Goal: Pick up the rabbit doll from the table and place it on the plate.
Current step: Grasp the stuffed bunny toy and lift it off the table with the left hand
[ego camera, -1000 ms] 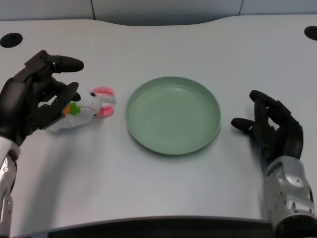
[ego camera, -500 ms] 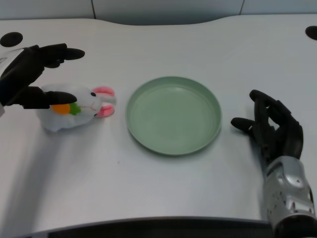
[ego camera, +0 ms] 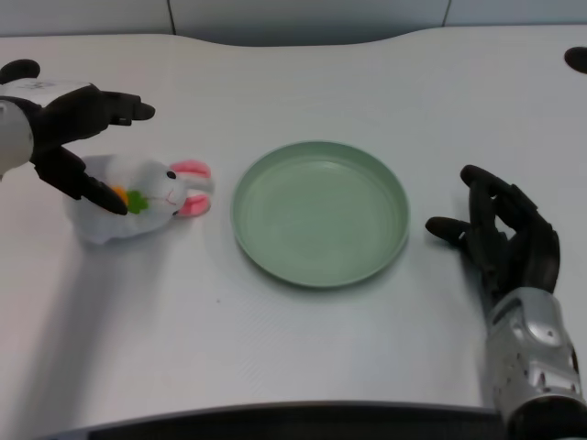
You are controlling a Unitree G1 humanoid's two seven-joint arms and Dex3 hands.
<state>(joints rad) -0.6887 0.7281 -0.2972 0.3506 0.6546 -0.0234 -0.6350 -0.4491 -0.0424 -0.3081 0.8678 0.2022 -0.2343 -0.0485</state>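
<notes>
The rabbit doll (ego camera: 138,205) is white with pink ears and an orange carrot on its front. It lies on the table at the left, its ears pointing toward the green plate (ego camera: 320,213). The plate sits in the middle and has nothing on it. My left hand (ego camera: 78,128) hovers over the doll's left end with its fingers spread. One fingertip (ego camera: 117,203) reaches down to the carrot, and another finger stretches out above the doll. The hand does not grip the doll.
My right hand (ego camera: 503,240) rests on the table to the right of the plate. Two dark round holes (ego camera: 20,69) sit at the table's far corners. The table's front edge runs along the bottom of the view.
My left hand has opened wider and come down a little over the doll. The doll and the plate have stayed where they were.
</notes>
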